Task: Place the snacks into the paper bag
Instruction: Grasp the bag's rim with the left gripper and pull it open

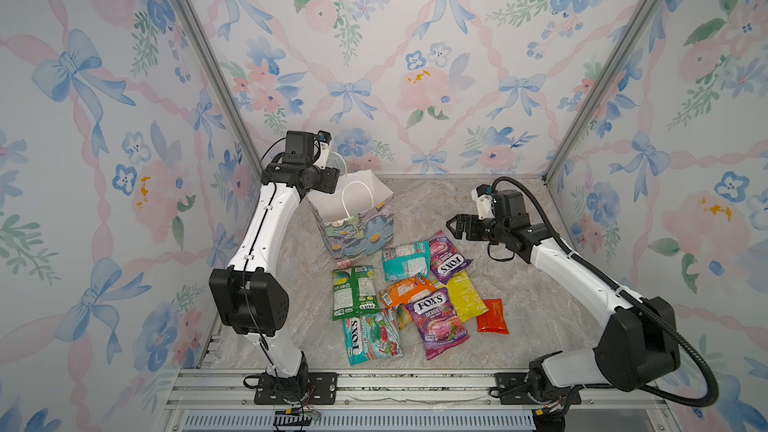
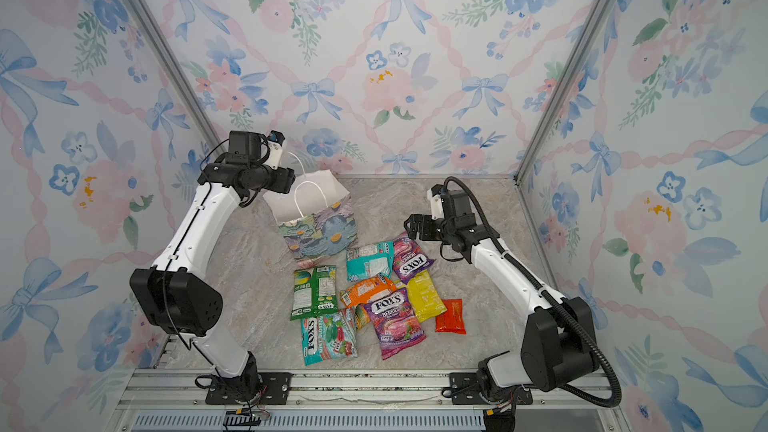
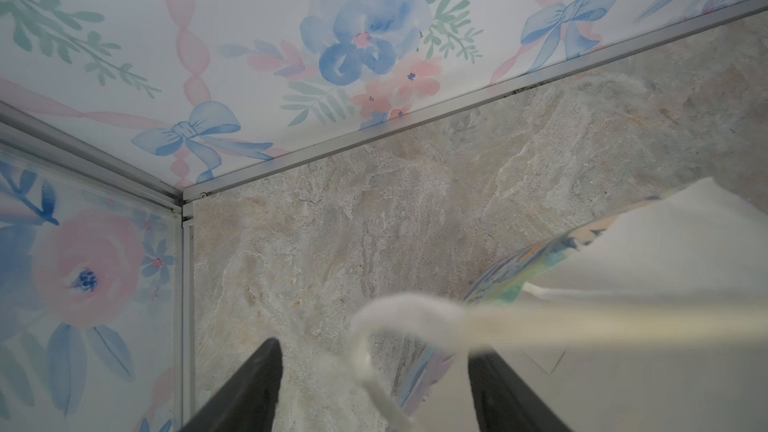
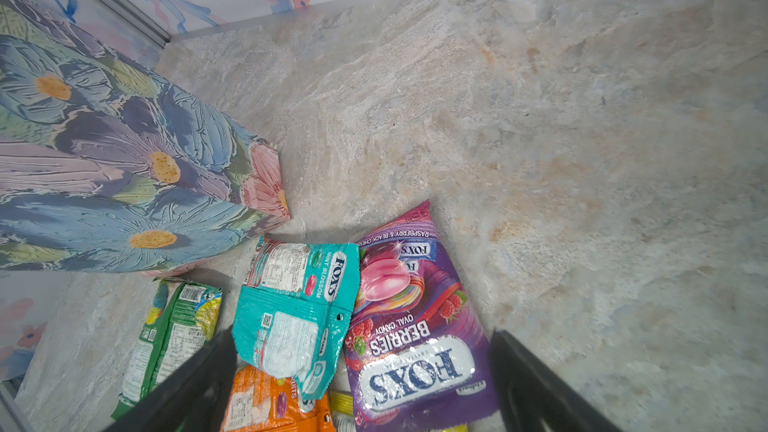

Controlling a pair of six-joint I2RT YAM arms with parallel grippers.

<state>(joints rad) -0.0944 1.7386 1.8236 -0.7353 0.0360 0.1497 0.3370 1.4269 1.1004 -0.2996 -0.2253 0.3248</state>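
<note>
We see the left gripper (image 3: pixel 374 351) with its jaws apart, the cord handle (image 3: pixel 399 305) of the paper bag (image 1: pixel 357 226) running loose between them; the paper bag stands upright at the back, the snacks (image 1: pixel 432 317) lying just in front of it; if we close on the cord handle alone and pull, the light bag may tip or its mouth fold shut; the right gripper (image 1: pixel 452 228) hovers wide open above the purple pouch (image 4: pixel 415 326), which touches the teal pouch (image 4: pixel 291 317), so a grab may drag both
</note>
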